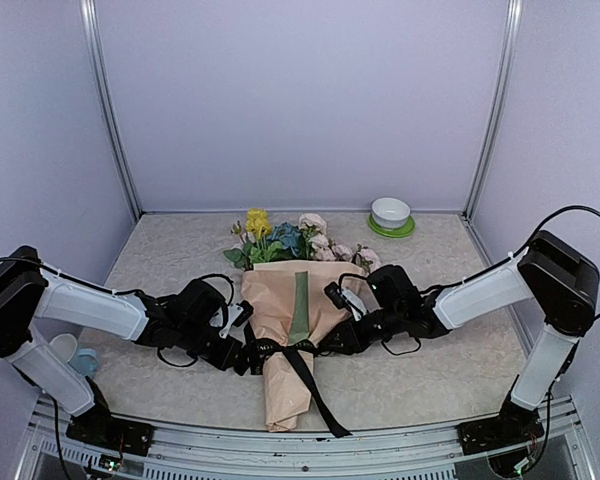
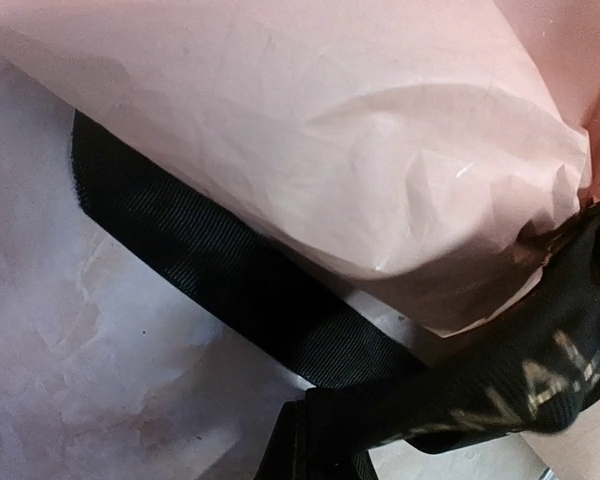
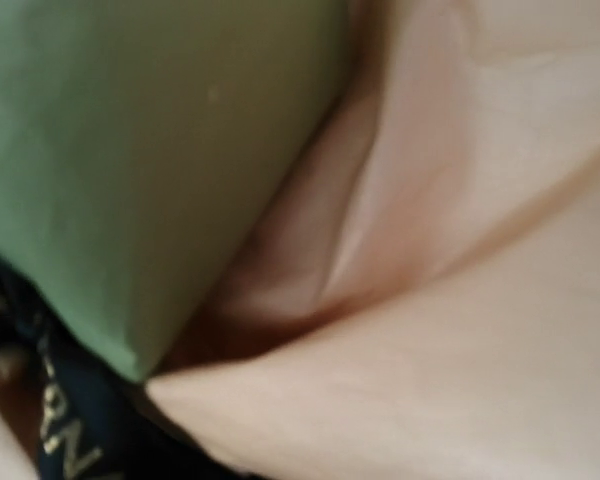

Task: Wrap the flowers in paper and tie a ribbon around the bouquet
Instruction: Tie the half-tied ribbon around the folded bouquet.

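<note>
The bouquet lies mid-table: flowers (image 1: 280,240) at the far end, peach paper (image 1: 280,300) cone with a green strip (image 1: 300,305) pointing toward me. A black ribbon (image 1: 305,375) crosses the cone's narrow part, and its tail trails to the front right. My left gripper (image 1: 250,353) sits at the cone's left side, shut on the ribbon (image 2: 230,290), which runs under the paper (image 2: 330,120). My right gripper (image 1: 332,345) presses against the cone's right side. Its view is filled by blurred green paper (image 3: 130,150), peach paper (image 3: 460,300) and gold-lettered ribbon (image 3: 70,440), and its fingers are hidden.
A white bowl on a green saucer (image 1: 391,212) stands at the back right. A pale blue cup (image 1: 75,352) sits behind my left arm at the left edge. The speckled table (image 1: 430,380) is walled at the back and both sides.
</note>
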Robot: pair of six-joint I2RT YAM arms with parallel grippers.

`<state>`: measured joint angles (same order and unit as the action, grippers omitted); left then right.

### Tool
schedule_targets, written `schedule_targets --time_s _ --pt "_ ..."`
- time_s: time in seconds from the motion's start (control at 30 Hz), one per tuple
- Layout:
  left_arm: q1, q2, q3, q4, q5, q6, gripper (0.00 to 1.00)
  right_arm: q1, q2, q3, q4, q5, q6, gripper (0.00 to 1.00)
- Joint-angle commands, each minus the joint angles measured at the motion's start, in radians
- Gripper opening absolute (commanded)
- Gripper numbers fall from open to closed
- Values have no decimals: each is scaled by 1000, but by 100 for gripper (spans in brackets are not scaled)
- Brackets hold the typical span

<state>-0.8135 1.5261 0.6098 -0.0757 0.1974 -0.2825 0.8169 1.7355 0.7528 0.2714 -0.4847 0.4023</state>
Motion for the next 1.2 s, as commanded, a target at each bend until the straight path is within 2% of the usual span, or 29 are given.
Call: schedule_targets --time_s 0.0,0.07,0.3,0.53,0.73,0.8,0.83,0.9,1.03,1.17 --pt "-3 -10 22 -18 -19 16 0 3 20 5 4 -60 -18 39" --pt "-3 -17 19 -17 -18 15 0 3 1 -10 -9 -41 -23 47" --pt "-3 -12 19 -12 -14 15 0 4 10 -38 18 -98 -2 54" --pt "-3 -10 19 -11 -12 15 0 26 3 -41 38 -82 43 68" --pt "-3 -10 18 -9 -9 15 0 43 40 -10 29 -87 81 69" --pt "-3 -13 16 -9 -9 15 0 54 56 6 7 -72 83 65" --pt "-3 -14 16 -9 -10 14 0 59 62 16 -12 -56 81 59" --pt "-3 -18 15 -7 -10 15 0 67 72 42 -75 1 73 42" --pt "-1 -32 11 -10 -24 11 0 67 47 47 -139 77 80 2" --pt "3 -76 -2 -6 -66 2 0 54 -15 24 -193 151 89 0"
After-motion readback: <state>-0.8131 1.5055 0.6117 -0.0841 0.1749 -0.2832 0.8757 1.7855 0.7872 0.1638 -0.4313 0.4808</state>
